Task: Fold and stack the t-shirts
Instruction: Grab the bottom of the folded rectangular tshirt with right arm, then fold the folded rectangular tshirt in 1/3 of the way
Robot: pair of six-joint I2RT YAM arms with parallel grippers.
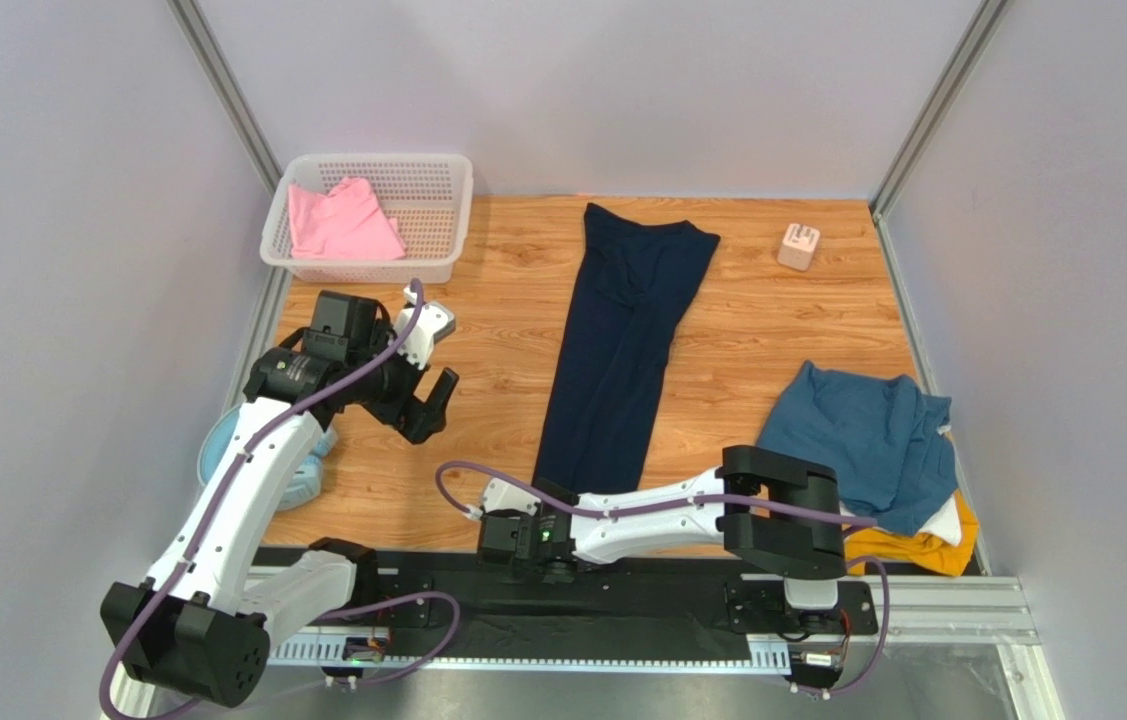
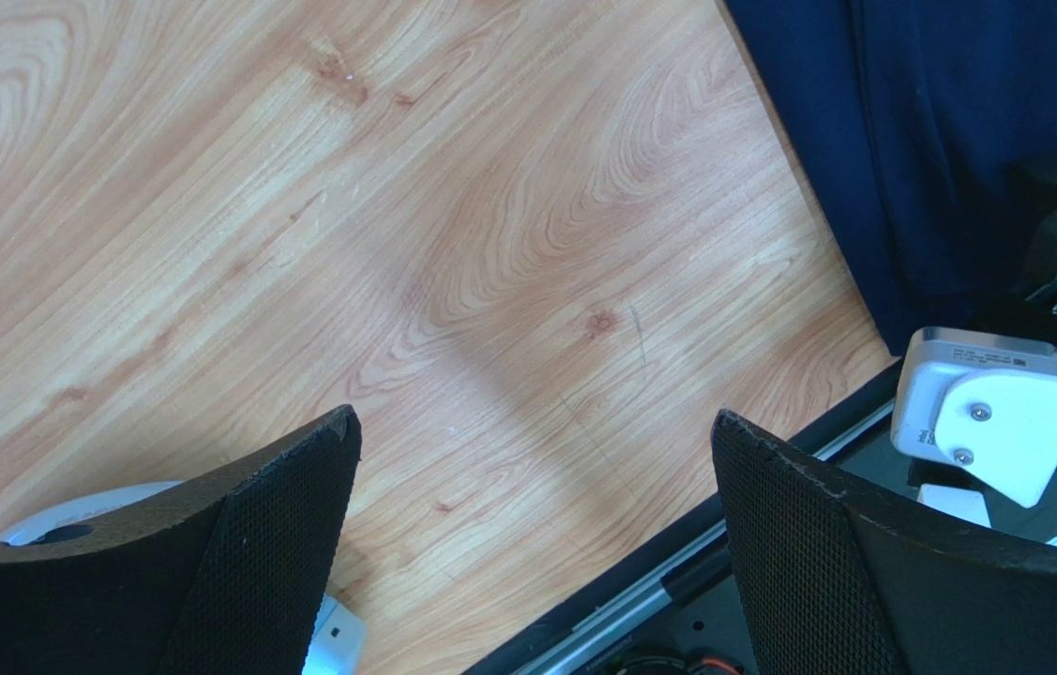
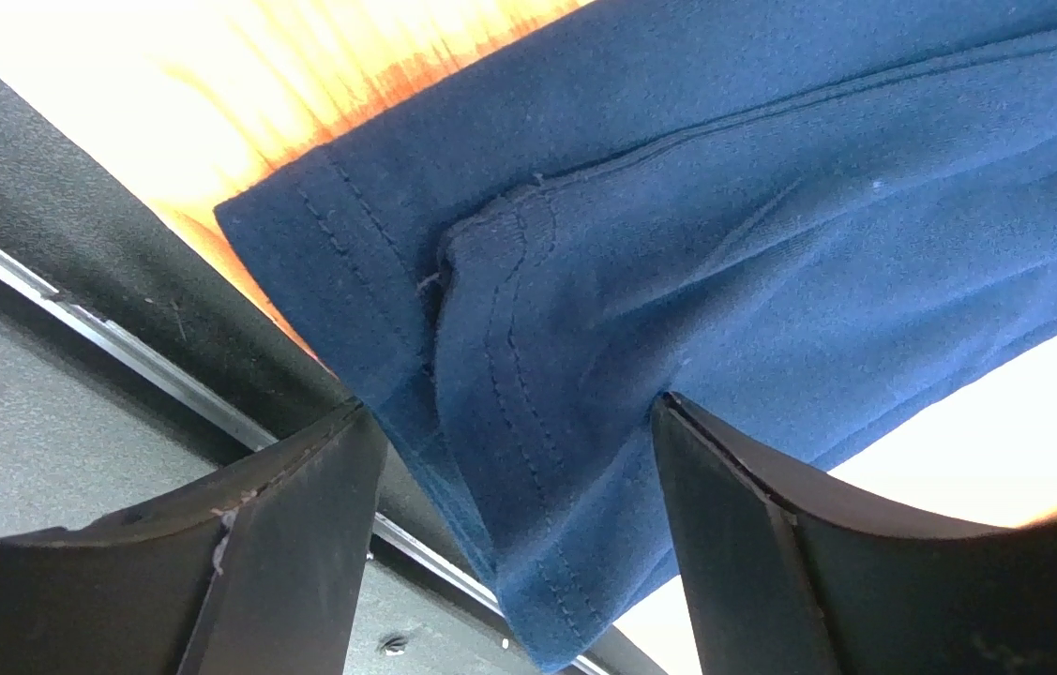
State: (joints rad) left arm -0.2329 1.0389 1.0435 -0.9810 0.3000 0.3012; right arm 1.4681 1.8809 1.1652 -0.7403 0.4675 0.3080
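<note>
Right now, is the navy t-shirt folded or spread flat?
Folded lengthwise: the navy t-shirt lies as one long narrow strip, with doubled hem layers at its near end.

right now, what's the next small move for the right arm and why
Probably close the right gripper on the near hem of the navy t-shirt: the hem's doubled corner lies between its open fingers, so a pinch should secure it for folding.

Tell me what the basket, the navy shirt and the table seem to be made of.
Basket: looks like white moulded plastic, going by its lattice walls. Navy shirt: soft matte cloth, likely a cotton knit; stitched hems and limp creases show. Table: smooth wood-grain top with knots, possibly laminate rather than solid wood.
</note>
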